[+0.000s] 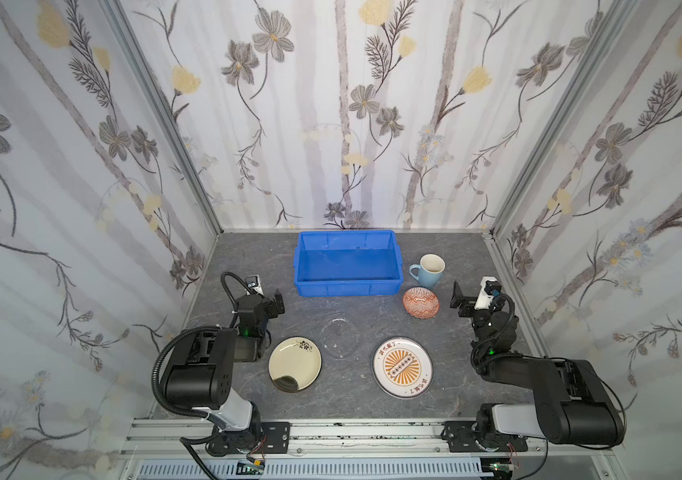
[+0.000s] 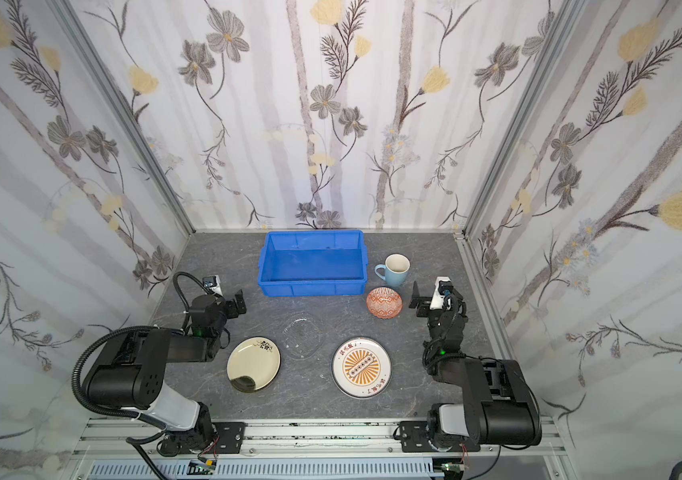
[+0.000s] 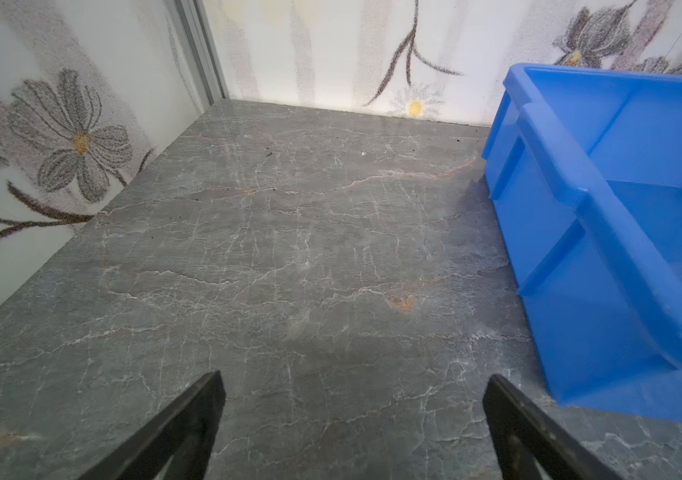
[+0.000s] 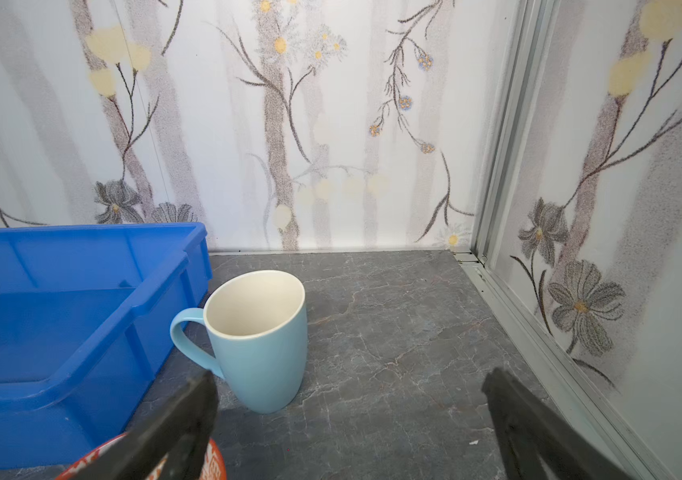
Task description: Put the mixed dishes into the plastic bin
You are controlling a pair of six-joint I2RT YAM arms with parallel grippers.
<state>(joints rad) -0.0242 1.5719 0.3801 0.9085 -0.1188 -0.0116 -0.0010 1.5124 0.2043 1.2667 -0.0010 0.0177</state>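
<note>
The blue plastic bin (image 1: 347, 287) (image 2: 312, 287) stands empty at the back middle of the table. To its right stand a pale blue mug (image 1: 428, 270) (image 4: 260, 345) and an orange-patterned bowl (image 1: 421, 302) (image 4: 216, 463). Nearer the front lie a cream plate with a black sprig (image 1: 295, 364), a clear glass plate (image 1: 339, 336) and a white plate with an orange sunburst (image 1: 403, 366). My left gripper (image 1: 277, 303) (image 3: 354, 376) hovers open and empty left of the bin (image 3: 580, 249). My right gripper (image 1: 458, 297) (image 4: 352, 374) is open and empty, just right of the bowl.
Flowered walls close the table in on the left, back and right. An aluminium rail with both arm bases (image 1: 248, 436) runs along the front edge. Grey marble tabletop (image 3: 289, 249) lies bare between the left gripper and the left wall.
</note>
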